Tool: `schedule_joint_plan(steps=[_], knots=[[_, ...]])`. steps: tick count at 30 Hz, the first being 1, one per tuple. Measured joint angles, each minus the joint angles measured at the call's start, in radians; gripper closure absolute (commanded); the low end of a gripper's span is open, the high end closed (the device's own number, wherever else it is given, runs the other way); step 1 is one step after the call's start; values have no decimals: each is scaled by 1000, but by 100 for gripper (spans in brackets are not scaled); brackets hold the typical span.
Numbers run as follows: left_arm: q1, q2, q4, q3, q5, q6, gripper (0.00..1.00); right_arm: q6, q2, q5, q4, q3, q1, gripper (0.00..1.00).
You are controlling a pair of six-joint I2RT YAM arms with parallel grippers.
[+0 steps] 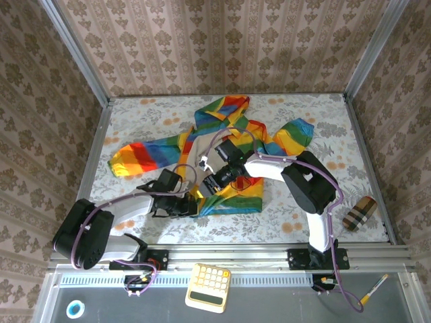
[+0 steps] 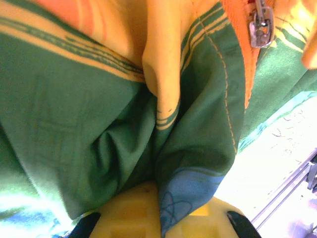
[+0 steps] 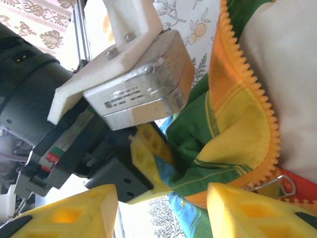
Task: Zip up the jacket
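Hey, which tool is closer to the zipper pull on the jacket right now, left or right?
Right. The open right tool has the zipper pull just beside one fingertip. The left tool is shut on the jacket at its bottom edge, farther from the pull.

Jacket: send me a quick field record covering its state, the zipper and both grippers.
jacket: spread on the table, front open, beige lining showing
zipper pull: down at the bottom hem
teeth: one orange row bare, not yet meshed
left gripper: shut on the jacket's green and blue hem fabric
right gripper: open, hem between its jaws, pull close by
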Motion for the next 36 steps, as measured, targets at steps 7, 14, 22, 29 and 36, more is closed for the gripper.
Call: schedule_joint_plan(steps=[7,14,22,29,36], knots=[[5,1,5,-4,6,26,100,-60,-17,81,-59,29,0,50],[5,1,5,-4,8,50,100,-202,23,180,-185,204,0,51],[5,1,4,-4,8,64,100,-345,125,239,-294,240,0,49],[5,1,1,-2,8,76,100,-432,163,249,-391,289,0,48],[5,10,-13,10,5,81,100,-471,175,226,-441,311,0,49]])
